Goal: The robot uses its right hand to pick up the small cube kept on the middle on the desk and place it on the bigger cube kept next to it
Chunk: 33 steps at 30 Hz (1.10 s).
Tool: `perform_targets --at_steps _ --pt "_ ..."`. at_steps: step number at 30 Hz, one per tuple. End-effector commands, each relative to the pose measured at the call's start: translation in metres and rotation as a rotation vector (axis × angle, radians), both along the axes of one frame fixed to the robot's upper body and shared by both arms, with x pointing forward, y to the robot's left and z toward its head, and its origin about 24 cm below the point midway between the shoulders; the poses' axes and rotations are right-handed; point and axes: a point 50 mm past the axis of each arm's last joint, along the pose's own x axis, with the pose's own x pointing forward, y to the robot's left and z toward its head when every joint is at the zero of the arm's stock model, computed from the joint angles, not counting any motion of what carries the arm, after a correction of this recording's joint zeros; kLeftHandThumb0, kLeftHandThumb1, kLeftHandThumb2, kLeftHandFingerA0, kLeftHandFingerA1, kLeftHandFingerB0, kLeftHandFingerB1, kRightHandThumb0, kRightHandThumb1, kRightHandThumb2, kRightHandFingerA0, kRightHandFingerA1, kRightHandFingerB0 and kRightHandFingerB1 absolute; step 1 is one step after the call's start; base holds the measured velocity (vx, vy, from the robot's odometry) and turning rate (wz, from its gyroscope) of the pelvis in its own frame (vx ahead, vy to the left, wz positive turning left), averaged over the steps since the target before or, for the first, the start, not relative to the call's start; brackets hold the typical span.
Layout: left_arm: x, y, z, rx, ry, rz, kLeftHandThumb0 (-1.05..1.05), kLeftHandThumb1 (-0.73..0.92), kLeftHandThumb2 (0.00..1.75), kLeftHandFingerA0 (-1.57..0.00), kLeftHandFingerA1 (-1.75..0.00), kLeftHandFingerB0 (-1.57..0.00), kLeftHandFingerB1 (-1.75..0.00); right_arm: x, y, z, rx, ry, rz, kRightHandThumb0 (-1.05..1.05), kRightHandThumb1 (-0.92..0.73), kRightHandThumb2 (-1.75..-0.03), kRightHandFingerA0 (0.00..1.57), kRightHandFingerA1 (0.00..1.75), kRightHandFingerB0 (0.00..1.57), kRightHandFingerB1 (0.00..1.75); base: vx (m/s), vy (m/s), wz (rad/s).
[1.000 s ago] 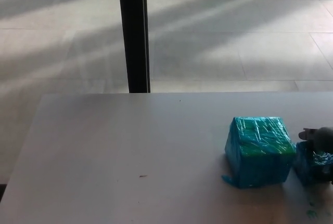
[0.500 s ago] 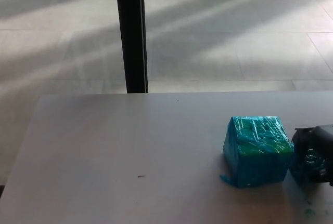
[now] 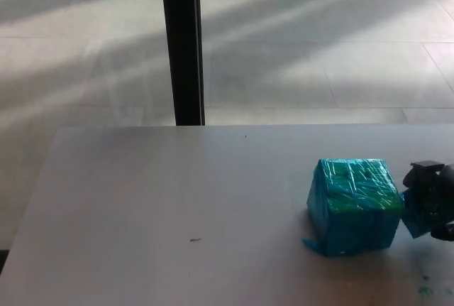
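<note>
Teal big cube point(image 3: 354, 205) sitting unmoved on desk point(image 3: 156, 206), right side. Rt hand point(image 3: 433, 198) now pinching small cube point(image 3: 413, 222), lifting it slightly vs 0.5 s ago, just beside big cube.

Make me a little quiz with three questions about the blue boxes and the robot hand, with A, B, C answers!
1. Where is the big cube on the desk?
A. far left
B. on the right side
C. on the floor

2. What colour is the big cube?
A. red
B. yellow
C. teal blue with some green on top

3. What is the right robot hand doing?
A. closed around the small cube
B. resting flat on top of the big cube
C. pushing the black post

Answers:
1 B, it sits toward the desk's right edge.
2 C, its shiny wrap is teal with a greenish top.
3 A, the dark hand covers the small cube beside the big one, with only a blue corner showing.
</note>
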Motion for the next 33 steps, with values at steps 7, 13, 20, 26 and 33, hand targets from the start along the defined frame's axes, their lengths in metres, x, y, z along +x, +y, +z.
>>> perform_targets --at_steps 7,13,20,26,33 --pt "-0.005 0.007 0.005 0.023 -0.008 0.001 -0.85 0.80 0.65 -0.36 -0.37 -0.26 -0.31 0.001 -0.025 0.054 -0.036 -0.173 0.032 -0.18 -0.63 -0.82 0.79 1.66 0.73 1.29 0.00 0.000 0.00" --pt "-0.005 0.007 0.005 0.022 -0.012 0.002 -0.84 0.81 0.66 -0.36 -0.36 -0.25 -0.31 0.004 -0.021 0.078 -0.019 -0.244 0.088 -0.18 -0.55 -0.74 0.81 1.73 0.69 1.42 0.00 0.000 0.00" --pt "-0.007 0.007 0.005 0.016 -0.021 -0.003 -0.82 0.80 0.65 -0.34 -0.37 -0.25 -0.31 0.008 0.004 0.090 0.034 -0.197 0.152 -0.28 -0.67 -0.78 0.81 1.72 0.70 1.41 0.00 0.000 0.00" --pt "-0.007 0.006 0.004 0.001 -0.032 0.026 -0.81 0.78 0.64 -0.36 -0.38 -0.25 -0.31 0.004 0.031 0.094 0.074 -0.134 0.256 -0.37 -0.69 -0.62 0.85 1.64 0.85 0.79 0.00 0.000 0.00" --pt "-0.007 0.006 0.004 0.014 -0.015 0.008 -0.83 0.79 0.65 -0.36 -0.37 -0.25 -0.31 -0.001 0.051 0.095 0.111 -0.030 0.339 -0.31 -0.70 -0.63 0.84 1.72 0.72 1.22 0.00 0.000 0.00"
